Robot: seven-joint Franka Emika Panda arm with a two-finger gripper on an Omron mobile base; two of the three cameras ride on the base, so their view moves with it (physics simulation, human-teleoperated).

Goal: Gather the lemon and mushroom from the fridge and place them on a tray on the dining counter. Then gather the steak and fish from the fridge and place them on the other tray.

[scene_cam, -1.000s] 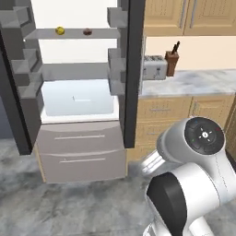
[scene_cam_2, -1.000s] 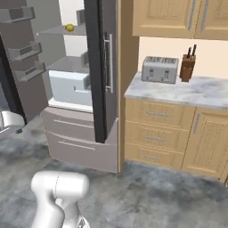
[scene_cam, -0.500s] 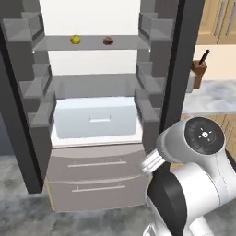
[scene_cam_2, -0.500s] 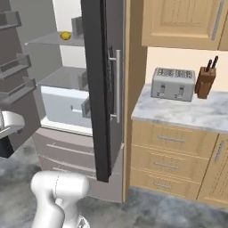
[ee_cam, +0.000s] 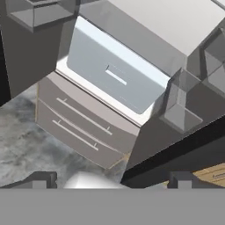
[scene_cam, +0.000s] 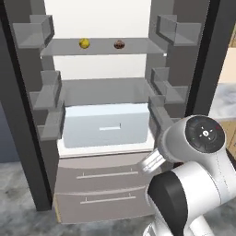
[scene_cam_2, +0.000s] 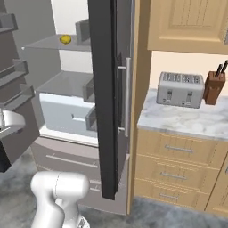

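Note:
The fridge (scene_cam: 106, 184) stands open straight ahead, its grey drawers at the bottom. On its upper glass shelf rest the lemon (scene_cam: 84, 43), yellow and roundish, and to its right the small brown mushroom (scene_cam: 119, 44). The lemon (scene_cam_2: 65, 39) also shows past the open door (scene_cam_2: 104, 89) in the right base view. In the hand view my gripper (ee_cam: 112, 181) is open, its dark fingertips (ee_cam: 40, 179) set wide apart with nothing between them, looking down at the fridge (ee_cam: 83, 127) drawers, well below the shelf. The steak, fish, trays and dining counter are out of view.
A white crisper drawer (scene_cam: 106, 124) fills the fridge's middle. Door bins (scene_cam: 44, 94) line both open doors. Right of the fridge a marble counter (scene_cam_2: 187, 121) carries a toaster (scene_cam_2: 180, 89) and knife block (scene_cam_2: 213, 84) above wooden drawers (scene_cam_2: 178, 164).
The base has driven closer to the fridge, so the whole scene has grown and shifted in both base views. The gripper has stayed open.

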